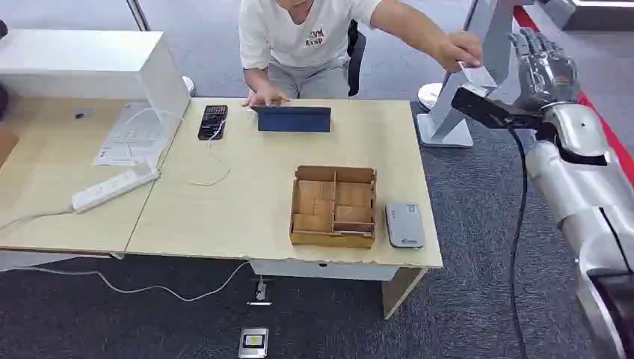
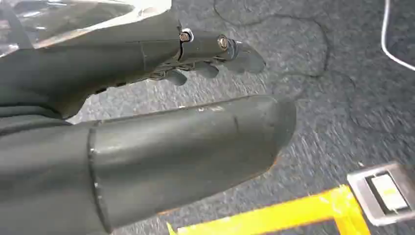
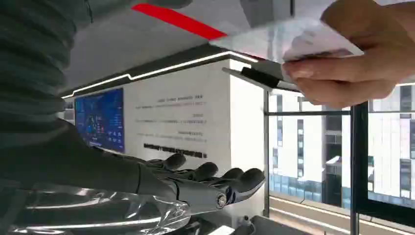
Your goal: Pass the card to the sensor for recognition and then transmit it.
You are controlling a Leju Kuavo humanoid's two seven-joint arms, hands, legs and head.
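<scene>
Head view: the right hand is raised well off the table's right side, fingers spread and upright, with nothing held in it. The card is pinched in the person's hand, just beside the robot's palm — whether card and fingers touch cannot be told. In the right wrist view the same card is seen held flat by the person's fingers, apart from the robot's dark fingertips. The left hand hangs over the carpet, fingers extended and loosely apart, with nothing in it.

The step in hand is judged to be the handover of the card. For it to be done well, the palm should be kept steady and open until the card is set between thumb and fingers, and the grip closed only then, on the card's edge, so that its face is left free for reading. The grey card reader lies on the table just beside the wooden compartment box; a flat, level carry down to it would be needed afterwards.
</scene>
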